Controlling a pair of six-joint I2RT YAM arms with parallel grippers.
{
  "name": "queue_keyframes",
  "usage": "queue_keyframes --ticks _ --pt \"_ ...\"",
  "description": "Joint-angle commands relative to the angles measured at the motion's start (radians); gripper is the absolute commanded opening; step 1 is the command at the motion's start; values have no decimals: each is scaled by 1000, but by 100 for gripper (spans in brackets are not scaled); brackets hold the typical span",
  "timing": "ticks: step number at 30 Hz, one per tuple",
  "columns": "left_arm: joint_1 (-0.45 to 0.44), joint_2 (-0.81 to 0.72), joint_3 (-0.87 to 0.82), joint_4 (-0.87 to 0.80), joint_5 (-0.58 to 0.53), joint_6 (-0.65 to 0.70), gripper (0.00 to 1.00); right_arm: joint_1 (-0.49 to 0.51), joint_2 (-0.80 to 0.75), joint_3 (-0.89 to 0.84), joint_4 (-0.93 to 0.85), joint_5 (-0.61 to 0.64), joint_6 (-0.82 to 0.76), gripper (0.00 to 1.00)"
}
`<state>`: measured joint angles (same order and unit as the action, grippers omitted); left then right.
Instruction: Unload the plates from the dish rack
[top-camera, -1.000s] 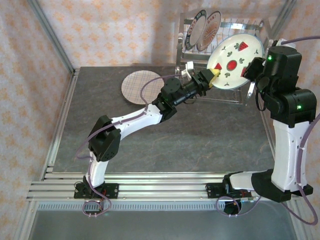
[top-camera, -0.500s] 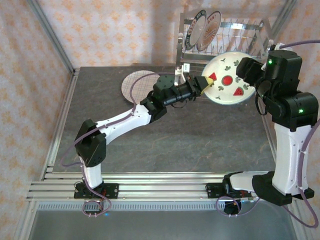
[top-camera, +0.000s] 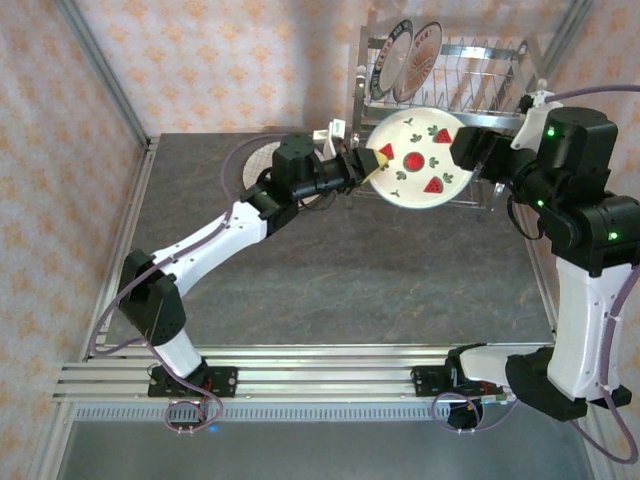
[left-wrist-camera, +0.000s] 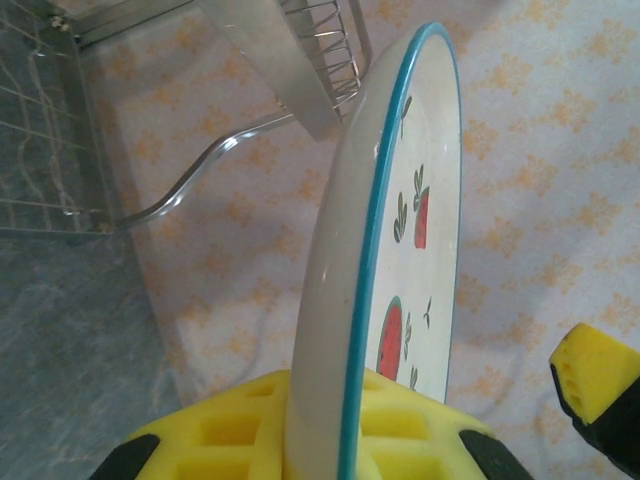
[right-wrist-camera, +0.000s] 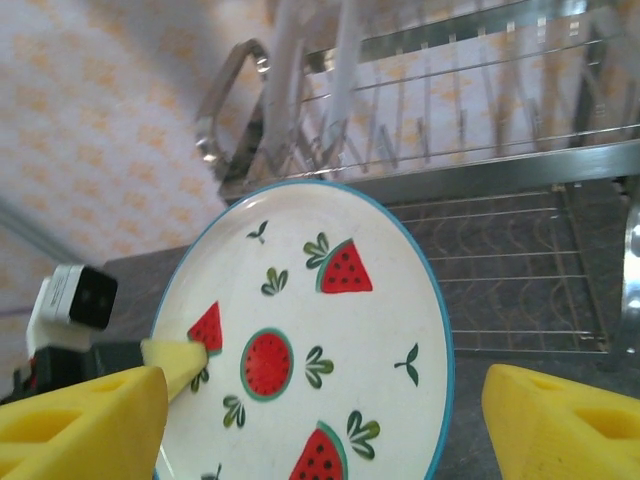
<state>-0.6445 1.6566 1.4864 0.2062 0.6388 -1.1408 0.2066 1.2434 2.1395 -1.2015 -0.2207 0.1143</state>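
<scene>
Left gripper (top-camera: 377, 160) jaws clamped on the watermelon plate (top-camera: 420, 160) rim; right gripper (top-camera: 466, 150) jaws spread, clear of it. Plate hangs tilted just before the dish rack (top-camera: 450, 70). Single-edge pinch: carry slowly, lower flat.

Orange-patterned walls (top-camera: 200, 60) surround a grey table (top-camera: 350, 290).

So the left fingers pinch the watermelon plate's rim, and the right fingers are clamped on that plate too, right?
Not quite. The left fingers do pinch the watermelon plate at its rim, but the right fingers stand wide open, not clamped on it, as the right wrist view shows.
</scene>
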Motion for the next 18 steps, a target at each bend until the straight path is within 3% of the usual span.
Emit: queue_keyframes --ticks 1,6,12,18 --pt "16 -109 5 -17 105 96 0 0 -34 -25 44 -142 -80 82" --pt "66 -185 -95 -59 146 108 0 0 -39 -52 48 -209 -127 82" --pt "115 -269 -223 -166 182 179 0 17 -30 -78 31 -185 -159 82" --pt "153 -334 -400 -171 185 202 0 187 55 -37 -50 -44 -208 81"
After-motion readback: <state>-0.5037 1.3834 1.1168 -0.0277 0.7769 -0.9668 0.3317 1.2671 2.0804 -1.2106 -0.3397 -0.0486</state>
